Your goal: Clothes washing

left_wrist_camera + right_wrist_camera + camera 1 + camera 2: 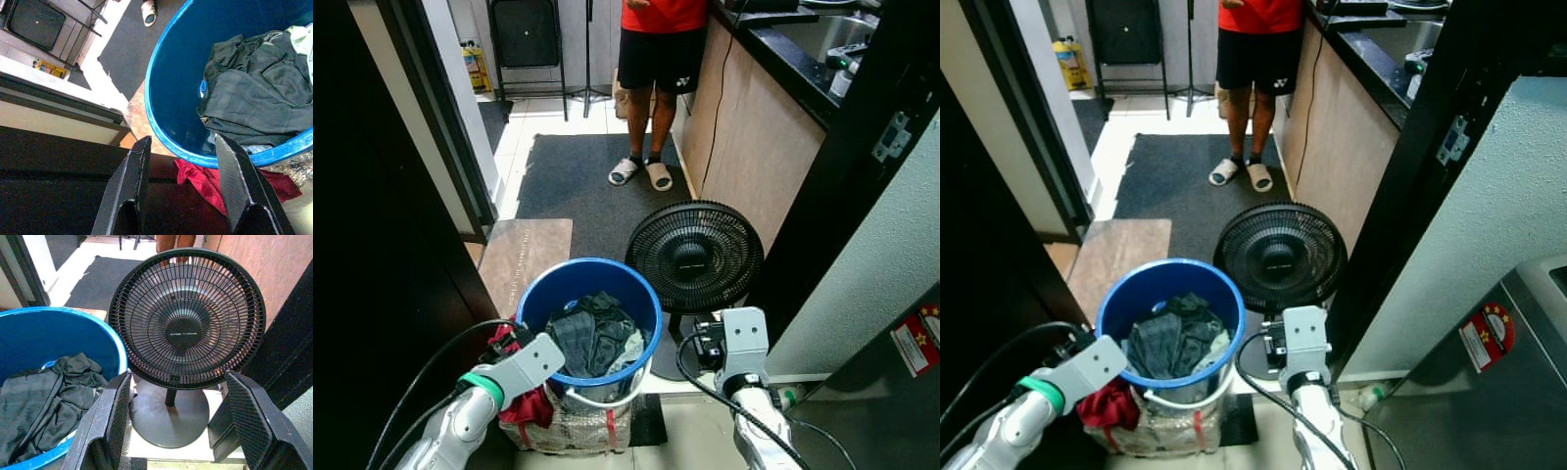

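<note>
- On the floor directly ahead of you stands the blue bucket (588,294), with dark grey clothes (592,335) heaped inside and a pale garment against its right inner wall.
- A red cloth (524,403) hangs outside the bucket, below its left rim, over a patterned bag beneath it.
- Just beside the bucket on its right stands a black floor fan (695,257); the two look close to touching.
- A person (656,59) in a red top and sandals stands well apart, on the dark mat by the counter.
- Left gripper (182,169): jaws spread, nothing between them, poised at the bucket's left rim above the red cloth.
- Right gripper (182,423): jaws spread wide, empty, facing the fan's stand just right of the bucket.
- Step in hand, as I judge it: you are at the approach, before any garment is grasped; the washing itself has not begun.
- Next move: bring the left gripper over the rim and down onto the dark clothes, or lower to the red cloth. Keep the right arm off the fan.
</note>
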Controlling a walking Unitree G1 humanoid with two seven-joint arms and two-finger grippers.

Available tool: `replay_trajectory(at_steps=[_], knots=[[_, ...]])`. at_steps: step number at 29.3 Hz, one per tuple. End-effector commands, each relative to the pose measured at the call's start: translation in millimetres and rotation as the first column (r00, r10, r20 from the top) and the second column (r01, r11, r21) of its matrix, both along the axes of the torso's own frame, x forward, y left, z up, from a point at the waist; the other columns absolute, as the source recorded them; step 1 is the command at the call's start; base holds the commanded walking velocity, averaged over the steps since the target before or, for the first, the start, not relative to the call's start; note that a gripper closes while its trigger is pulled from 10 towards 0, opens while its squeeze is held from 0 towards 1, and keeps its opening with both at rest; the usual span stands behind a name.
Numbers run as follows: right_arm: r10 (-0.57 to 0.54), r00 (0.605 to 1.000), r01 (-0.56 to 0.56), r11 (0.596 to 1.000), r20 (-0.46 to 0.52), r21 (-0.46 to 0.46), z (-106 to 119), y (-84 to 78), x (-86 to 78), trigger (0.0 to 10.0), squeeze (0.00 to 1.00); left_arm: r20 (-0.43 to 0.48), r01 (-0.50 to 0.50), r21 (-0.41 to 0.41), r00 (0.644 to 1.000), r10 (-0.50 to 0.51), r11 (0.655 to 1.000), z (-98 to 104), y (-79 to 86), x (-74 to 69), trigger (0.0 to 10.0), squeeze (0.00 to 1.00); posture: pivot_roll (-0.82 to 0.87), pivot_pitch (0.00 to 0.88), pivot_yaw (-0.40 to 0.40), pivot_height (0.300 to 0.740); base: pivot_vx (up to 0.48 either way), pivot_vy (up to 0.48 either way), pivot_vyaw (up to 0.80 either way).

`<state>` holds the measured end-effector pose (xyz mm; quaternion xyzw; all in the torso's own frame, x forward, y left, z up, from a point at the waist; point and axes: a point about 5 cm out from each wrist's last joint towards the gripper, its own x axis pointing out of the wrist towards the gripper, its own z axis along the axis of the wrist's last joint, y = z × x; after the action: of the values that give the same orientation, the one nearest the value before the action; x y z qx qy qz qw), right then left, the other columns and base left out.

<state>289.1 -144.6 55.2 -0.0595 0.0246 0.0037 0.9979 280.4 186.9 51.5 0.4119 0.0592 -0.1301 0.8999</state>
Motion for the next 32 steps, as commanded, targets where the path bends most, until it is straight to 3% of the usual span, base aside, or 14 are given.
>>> replay_trajectory(at_steps=[1, 32], knots=[[0.006, 1.0, -0.006, 1.0, -0.03, -0.007, -5.4, 1.3, -1.9, 10.0, 0.0, -0.023, 0.0, 0.002, 1.0, 0.0, 1.0, -4.4, 3.2, -4.5, 10.0, 0.0, 0.0, 0.057, 0.065, 0.74, 0.0, 0.0, 0.0], [0.016, 0.999, -0.016, 1.0, -0.032, -0.01, -5.3, 1.9, -1.3, 10.0, 0.0, -0.021, 0.001, 0.001, 1.0, -0.001, 1.0, -4.4, 2.7, -7.1, 10.0, 0.0, 0.01, 0.06, 0.057, 0.74, 0.0, 0.0, 0.0]])
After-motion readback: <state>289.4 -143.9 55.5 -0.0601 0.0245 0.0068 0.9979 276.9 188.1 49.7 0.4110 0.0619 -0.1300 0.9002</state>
